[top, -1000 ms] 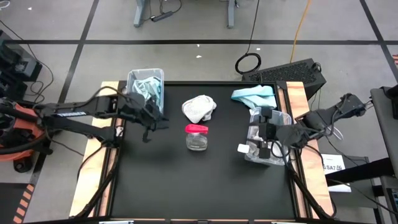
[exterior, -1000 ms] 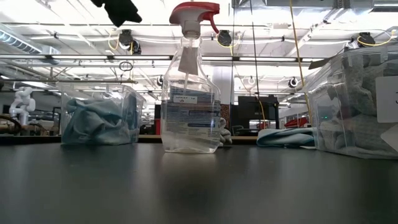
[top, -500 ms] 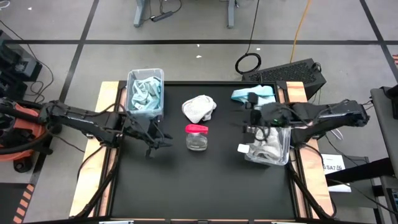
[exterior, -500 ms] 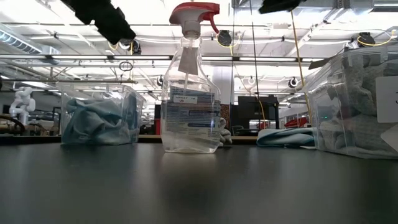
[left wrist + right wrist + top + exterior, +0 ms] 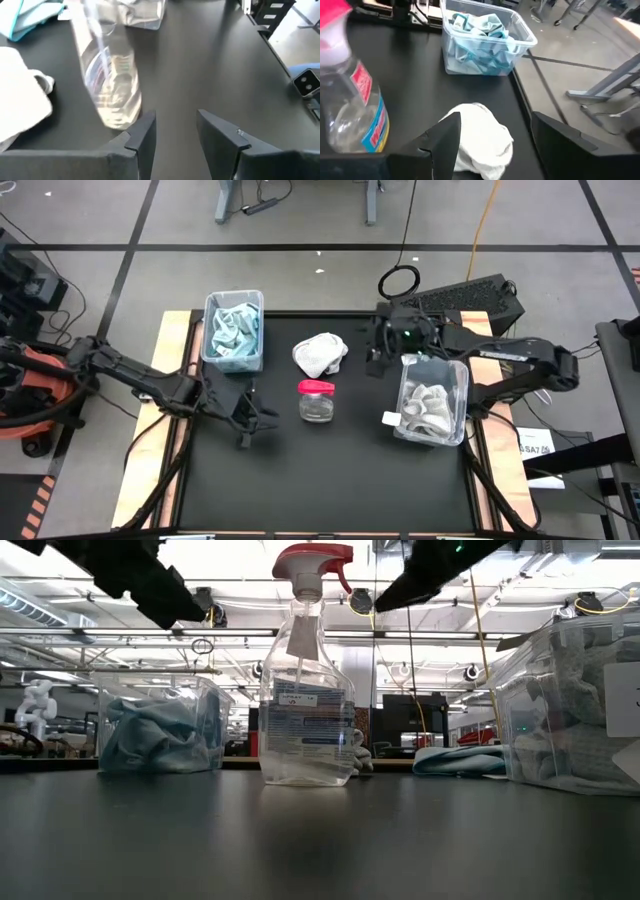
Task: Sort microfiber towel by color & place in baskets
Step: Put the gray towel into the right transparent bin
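A white towel [image 5: 320, 355] lies bunched on the black table behind a clear spray bottle with a pink top [image 5: 317, 400]. The left basket [image 5: 233, 330] holds teal towels, and the right basket [image 5: 432, 400] holds pale towels. A teal towel [image 5: 460, 760] lies flat at the far right, mostly hidden under my right arm in the high view. My right gripper [image 5: 495, 135] is open just right of the white towel [image 5: 480, 135], clear of it. My left gripper [image 5: 175, 130] is open left of the bottle [image 5: 112, 85], above the table.
The spray bottle stands upright mid-table, between the two grippers. Bare black tabletop spreads across the near half. Wooden strips border the table's left and right sides [image 5: 165, 410]. A black box sits beyond the far right corner.
My left gripper has moved from beside the left basket toward the near edge and the bottle, sinking lower. My right gripper has swung from above the right basket toward the far edge and left, ending beside the white towel. Both have stayed open, and no towel has moved.
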